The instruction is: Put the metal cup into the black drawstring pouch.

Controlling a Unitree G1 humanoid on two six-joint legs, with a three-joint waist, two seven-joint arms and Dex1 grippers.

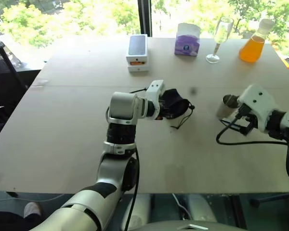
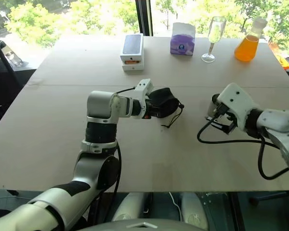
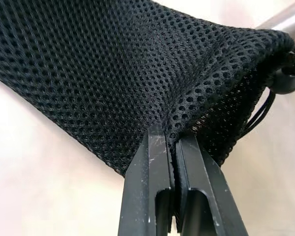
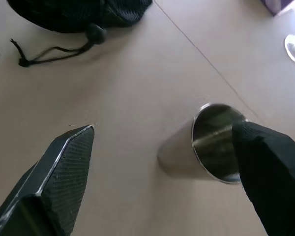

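Pale wooden table [image 1: 62, 139] before a bright window with green trees behind. Near the middle, left gripper [image 3: 173, 142] clenched on a fold of the black drawstring pouch [image 1: 172, 104], fingers pinched tight on the mesh, probably to lift and steady the bag so its mouth can take the cup; cord [image 4: 49, 51] trailing loose on the table just beside it. To the right, metal cup [image 4: 206, 145] standing upright on the table, well apart from the pouch; right gripper [image 4: 162, 162] spread wide beside it, 1 finger [image 4: 270, 167] at the rim, the other apart, nothing grasped yet, seemingly lining up for a grab. Along the far edge: white phone box [image 1: 137, 52], purple tissue pack [image 1: 187, 41], wine glass [image 1: 220, 38], orange flask [image 1: 253, 44], all clear of the path. Between cup and pouch, bare tabletop; only the loose cord a possible snag.
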